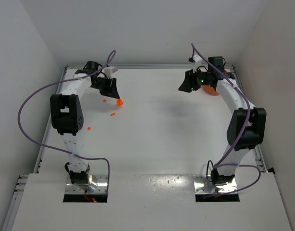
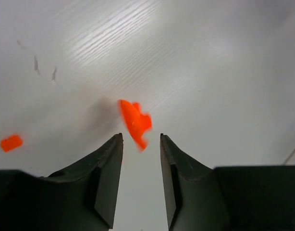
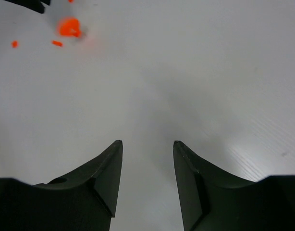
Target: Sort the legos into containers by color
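Several tiny orange-red legos lie on the white table at the back left. The largest piece [image 1: 119,102] [image 2: 134,122] is in the air just ahead of my left gripper [image 1: 110,90] [image 2: 141,137]. That gripper's jaws are open with a narrow gap, and the piece's near tip dips between the fingertips without touching either. Another small lego [image 2: 11,142] lies to its left. My right gripper [image 1: 188,83] [image 3: 147,143] hangs open and empty at the back right. It faces the same legos [image 3: 69,27] from far off. An orange container [image 1: 211,90] peeks out from behind the right arm.
Loose orange bits [image 1: 112,114] [image 1: 89,128] lie nearer the left arm. White walls close off the table at the back and on both sides. A purple cable [image 1: 37,96] loops off each arm.
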